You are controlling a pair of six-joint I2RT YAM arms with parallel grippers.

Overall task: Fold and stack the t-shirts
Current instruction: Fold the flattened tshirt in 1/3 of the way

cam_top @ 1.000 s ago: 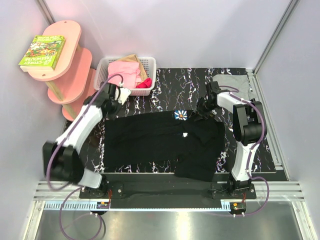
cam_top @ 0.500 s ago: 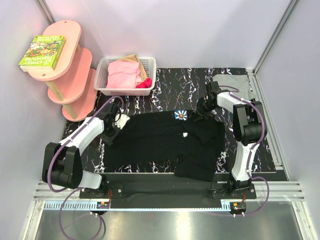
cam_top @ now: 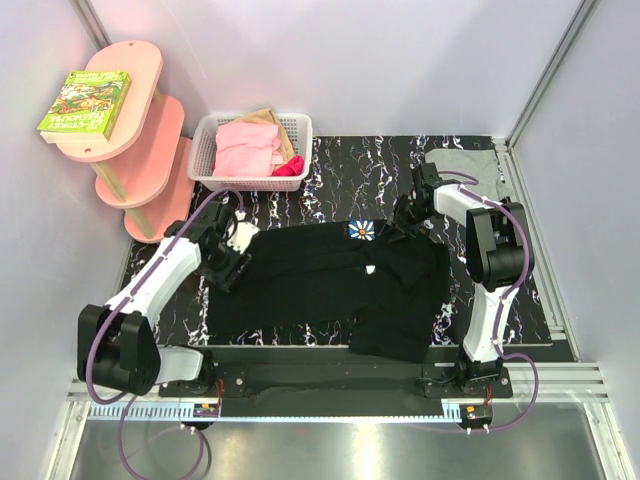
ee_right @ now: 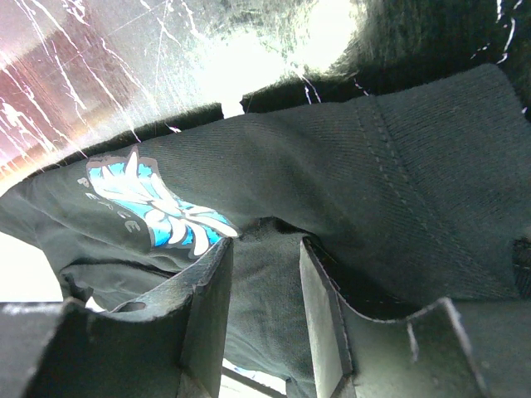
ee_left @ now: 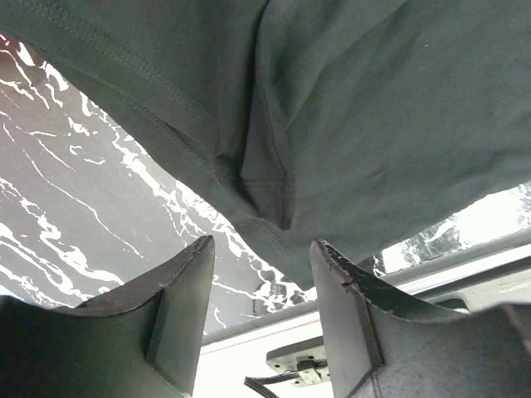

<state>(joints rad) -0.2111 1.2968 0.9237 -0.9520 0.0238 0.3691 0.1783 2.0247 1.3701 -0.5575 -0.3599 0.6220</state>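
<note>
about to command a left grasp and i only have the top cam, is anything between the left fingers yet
Observer: No. In the left wrist view the left gripper is open, with nothing between its fingers. A seamed edge of the black t-shirt lies just ahead of the tips.
Operator: ok and the right one, does it have cloth
Observer: In the right wrist view a fold of the black t-shirt sits between the fingers of the right gripper, beside the blue-and-white flower print. I cannot tell whether it is clamped.
</note>
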